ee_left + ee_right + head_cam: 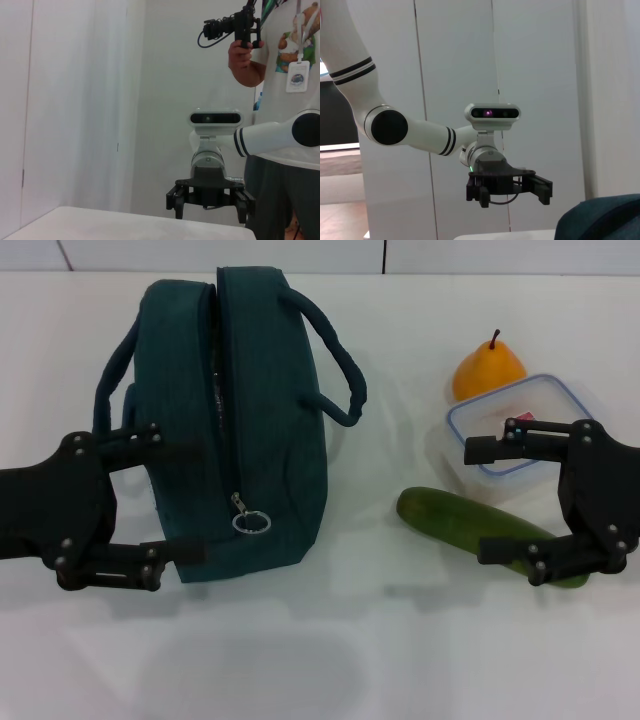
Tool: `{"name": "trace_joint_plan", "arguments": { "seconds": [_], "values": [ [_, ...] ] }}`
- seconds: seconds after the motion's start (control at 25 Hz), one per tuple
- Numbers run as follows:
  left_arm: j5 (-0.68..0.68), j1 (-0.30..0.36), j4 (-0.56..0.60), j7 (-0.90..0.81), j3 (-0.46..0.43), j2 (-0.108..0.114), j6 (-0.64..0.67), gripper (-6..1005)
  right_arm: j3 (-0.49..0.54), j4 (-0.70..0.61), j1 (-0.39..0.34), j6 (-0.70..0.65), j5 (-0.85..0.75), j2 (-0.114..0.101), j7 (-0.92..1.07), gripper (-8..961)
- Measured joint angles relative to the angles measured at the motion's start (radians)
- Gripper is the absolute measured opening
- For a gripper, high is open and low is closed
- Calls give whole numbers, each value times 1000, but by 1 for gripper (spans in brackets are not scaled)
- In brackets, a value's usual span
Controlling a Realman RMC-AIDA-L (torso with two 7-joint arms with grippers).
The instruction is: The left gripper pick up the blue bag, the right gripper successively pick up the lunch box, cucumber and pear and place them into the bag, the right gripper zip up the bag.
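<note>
The blue bag point(270, 410) stands on the white table, its zipper ring pull point(251, 522) at the near end and one loop handle on each side. My left gripper point(172, 500) hovers open at the bag's left side, holding nothing; in the right wrist view this left gripper point(509, 192) hangs in the air beside a corner of the bag point(602, 220). To the right lie the lunch box point(545, 400), the cucumber point(450, 515) and the pear point(487, 368). My right gripper point(487, 500) is open, one finger over the lunch box and one over the cucumber; the right gripper point(210, 202) holds nothing.
The white table point(400, 640) runs on in front of the bag and between the bag and the cucumber. A person holding a camera point(280, 60) stands behind the right arm. White wall panels close off the far side.
</note>
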Motion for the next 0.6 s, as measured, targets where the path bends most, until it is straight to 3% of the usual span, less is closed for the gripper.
{"name": "trace_joint_plan", "arguments": {
  "seconds": [0.4,0.6],
  "values": [
    [4,0,0,1,-2,0,0,875,1,2,0,1,0,0,0,857],
    [-2,-4,0,-14,-79,0,0,876,6,7,0,2,0,0,0,857]
  ]
}}
